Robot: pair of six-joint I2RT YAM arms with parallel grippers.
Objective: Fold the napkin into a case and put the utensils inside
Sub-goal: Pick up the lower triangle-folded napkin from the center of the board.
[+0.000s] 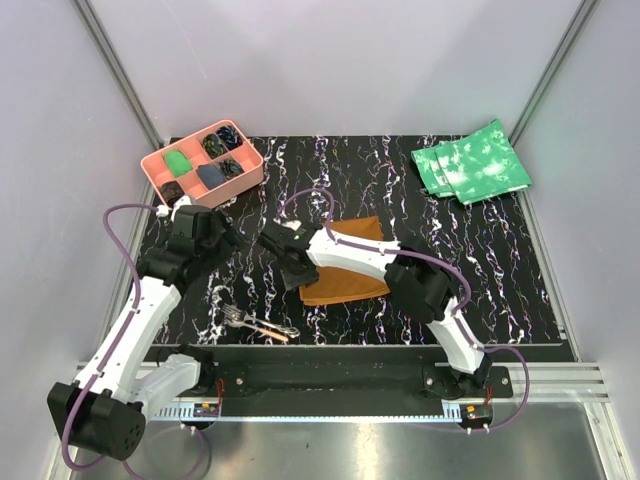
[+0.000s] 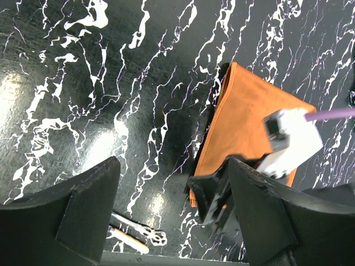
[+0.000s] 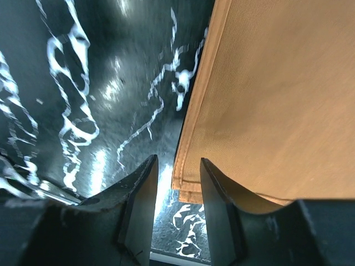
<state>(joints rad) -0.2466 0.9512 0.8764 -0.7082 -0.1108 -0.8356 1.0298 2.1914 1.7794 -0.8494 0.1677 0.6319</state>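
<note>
Neatly folded rust-brown napkin [image 1: 340, 288], fine matte weave, layered corner edges

We saw a black surface [image 1: 480, 260] veined in white. Directly on it lay the rust-brown napkin [image 1: 345, 288] near the middle, a pink compartment tray [image 1: 240, 183] at the far left corner, green mottled cloths [image 1: 470, 160] at the far right, and the utensils [image 1: 258, 323] side by side by the near edge.

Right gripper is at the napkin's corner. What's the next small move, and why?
Probably close the right gripper on the napkin: its fingers straddle the corner's edge with a gap showing on both sides, and the cloth lies flat on the table, not yet lifted.
</note>
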